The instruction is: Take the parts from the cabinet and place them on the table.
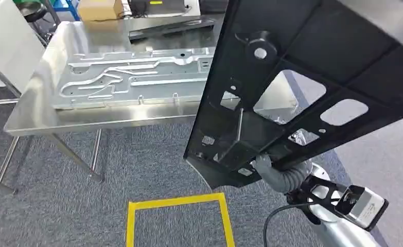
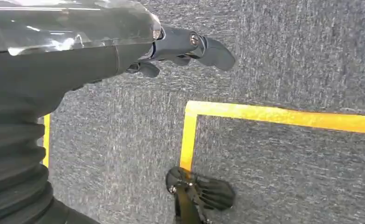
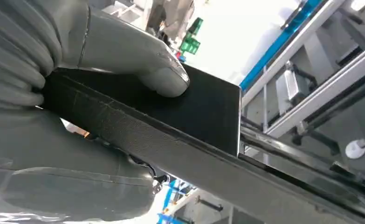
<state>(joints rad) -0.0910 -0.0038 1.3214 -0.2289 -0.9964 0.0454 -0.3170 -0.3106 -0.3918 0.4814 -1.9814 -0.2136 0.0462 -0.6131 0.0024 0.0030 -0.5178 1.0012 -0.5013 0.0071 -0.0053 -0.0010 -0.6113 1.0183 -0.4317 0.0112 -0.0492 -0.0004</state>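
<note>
Table point(image 1: 39, 123) at left carries silver plate point(image 1: 132, 77) and a dark part point(image 1: 171, 28). Left hand point(image 2: 185, 49) hangs over carpet, fingers loosely apart, holding nothing. Right hand point(image 3: 78, 93) pinches black panel point(image 1: 292, 92), raised right of table.

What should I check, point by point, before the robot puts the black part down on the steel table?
1. Grip on the black panel: ok; the right hand clamps its edge, thumb pressed on top.
2. Left hand free: ok; it hangs above the carpet, holding nothing.
3. Free space on the steel table: not ok; the silver plate covers most of the near side, and a black part lies behind it.
4. Panel over the table: cannot tell; it blocks the right side.
5. Robot close enough to the table: cannot tell.
</note>
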